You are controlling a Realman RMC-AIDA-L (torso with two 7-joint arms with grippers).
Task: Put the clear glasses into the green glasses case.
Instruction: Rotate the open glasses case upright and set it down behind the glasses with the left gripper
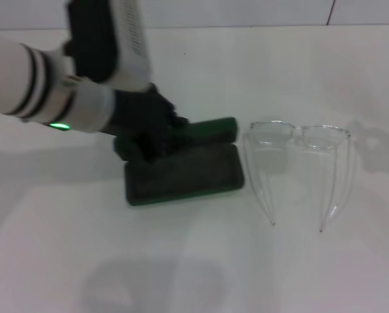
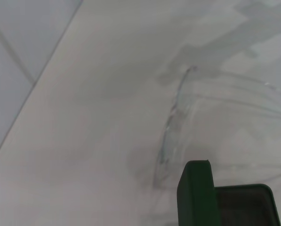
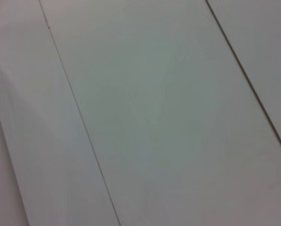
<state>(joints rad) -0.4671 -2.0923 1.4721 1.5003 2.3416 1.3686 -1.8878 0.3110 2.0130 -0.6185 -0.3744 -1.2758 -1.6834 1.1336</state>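
The left gripper [image 1: 148,134] is sitting at the raised lid of the green glasses case [image 1: 184,175]; its finger opening cannot be judged. The clear glasses [image 1: 302,166] are lying just beyond the case's far end, arms unfolded, on the white table [image 1: 194,274]. No lettering is reading legibly.

Dark green glasses case [image 1: 184,173], colourless clear glasses [image 1: 298,163], black left claw [image 1: 145,127], white table [image 1: 194,261].
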